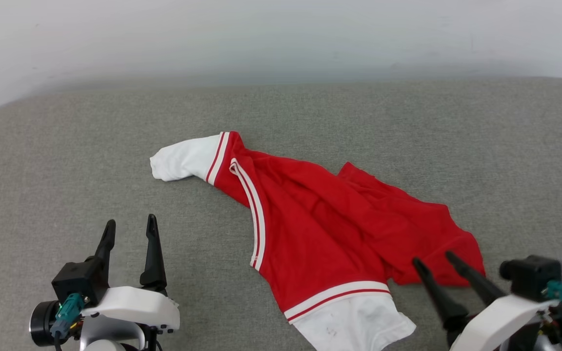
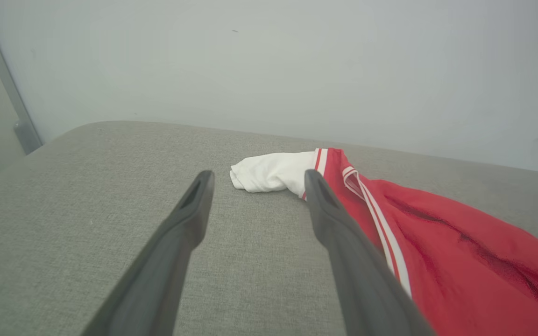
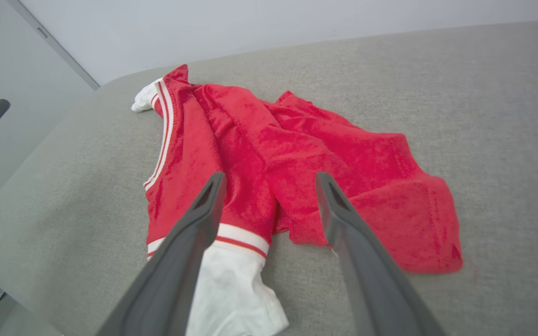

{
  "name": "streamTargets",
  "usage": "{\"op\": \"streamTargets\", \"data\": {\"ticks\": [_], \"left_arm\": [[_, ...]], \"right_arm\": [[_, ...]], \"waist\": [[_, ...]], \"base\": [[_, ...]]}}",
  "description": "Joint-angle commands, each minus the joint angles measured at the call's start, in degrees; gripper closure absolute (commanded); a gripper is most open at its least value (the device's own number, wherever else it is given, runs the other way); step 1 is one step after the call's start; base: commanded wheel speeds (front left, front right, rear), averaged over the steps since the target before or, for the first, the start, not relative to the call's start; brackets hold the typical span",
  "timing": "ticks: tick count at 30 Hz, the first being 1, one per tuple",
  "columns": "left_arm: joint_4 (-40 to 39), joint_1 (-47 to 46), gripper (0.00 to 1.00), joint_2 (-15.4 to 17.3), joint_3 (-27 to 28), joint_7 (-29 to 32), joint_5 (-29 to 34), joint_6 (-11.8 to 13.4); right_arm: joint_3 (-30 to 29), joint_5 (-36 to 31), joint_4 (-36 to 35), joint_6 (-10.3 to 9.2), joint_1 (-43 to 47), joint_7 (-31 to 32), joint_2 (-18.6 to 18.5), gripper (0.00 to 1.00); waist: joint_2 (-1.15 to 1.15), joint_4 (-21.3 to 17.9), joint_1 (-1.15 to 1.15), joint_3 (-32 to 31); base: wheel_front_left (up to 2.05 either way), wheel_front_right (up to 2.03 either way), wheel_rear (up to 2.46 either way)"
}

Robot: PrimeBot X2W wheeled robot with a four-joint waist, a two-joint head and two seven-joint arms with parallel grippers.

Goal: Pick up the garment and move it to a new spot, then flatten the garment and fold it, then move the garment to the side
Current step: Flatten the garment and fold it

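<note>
Looks early in the job, going by the lie of the cloth: finds the garment in a rumpled, skewed heap on the grey padded surface, red body bunched and lapped over itself, one white sleeve flung to the far left, the other at the near edge. Cannot tell whether the first move to a new spot is done; leaves flattening, folding and setting aside all to do. Holds the left gripper spread and empty over bare surface, apart from the cloth and to its left. Holds the right gripper spread and empty too, tips at the near red hem just beside the near white sleeve, with red cloth between the jaws in the right wrist view; hovering, not touching.
</note>
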Motion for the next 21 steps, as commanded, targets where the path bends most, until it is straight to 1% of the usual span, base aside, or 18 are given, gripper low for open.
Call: {"op": "streamTargets", "data": {"ticks": [1, 2, 4, 9, 14, 16, 19, 21], "left_arm": [[-0.01, 0.17, 0.00, -0.02, 0.12, -0.19, -0.05, 0.25], [-0.05, 0.07, 0.00, -0.08, 0.15, -0.22, -0.11, 0.26], [-0.09, -0.50, 0.00, -0.18, -0.07, -0.31, -0.02, 0.01], [0.11, -1.84, 0.00, -0.63, -0.41, -0.57, 0.39, -0.42], [0.27, -3.13, 0.00, -1.31, -0.37, -0.95, 0.54, -0.82], [0.47, -3.72, 0.00, -1.65, -0.35, -1.10, 0.62, -1.11], [0.80, -4.75, 0.00, -2.28, -0.30, -1.39, 0.76, -1.51], [1.21, -5.14, 0.00, -2.67, -0.27, -1.44, 0.99, -1.89]], "right_arm": [[-0.96, -0.50, 1.12, -0.03, -1.21, 0.34, -0.45, 0.00], [-1.95, 0.35, 2.44, -0.04, -2.46, 0.33, -0.38, 0.00], [-3.06, 0.31, 6.29, -0.04, -3.99, 2.15, -2.26, 0.00], [-2.00, 1.96, 13.73, -0.04, -8.65, 6.18, -5.91, 0.00], [2.43, 3.44, 20.02, -0.04, -13.49, 9.23, -9.69, 0.00], [5.07, 3.98, 22.21, -0.03, -15.43, 10.48, -10.88, 0.00], [8.52, 5.31, 26.41, -0.04, -17.61, 14.11, -12.61, 0.00], [10.76, 7.22, 29.26, -0.05, -17.84, 17.27, -12.70, 0.00]], "waist": [[0.00, 0.27, 0.00, 0.26], [0.00, 0.42, 0.00, 0.50], [0.00, 0.99, 0.00, 0.95], [0.00, 2.68, 0.00, 2.03], [0.00, 4.11, 0.00, 4.32], [0.00, 4.69, 0.00, 5.47], [0.00, 5.46, 0.00, 6.94], [0.00, 6.03, 0.00, 7.44]], "base": [[0.00, 0.00, 0.00], [0.00, 0.00, 0.00], [0.00, 0.00, 0.00], [0.00, 0.00, 0.00], [0.00, 0.00, 0.00], [0.00, 0.00, 0.00], [0.00, 0.00, 0.00], [0.00, 0.00, 0.00]]}}
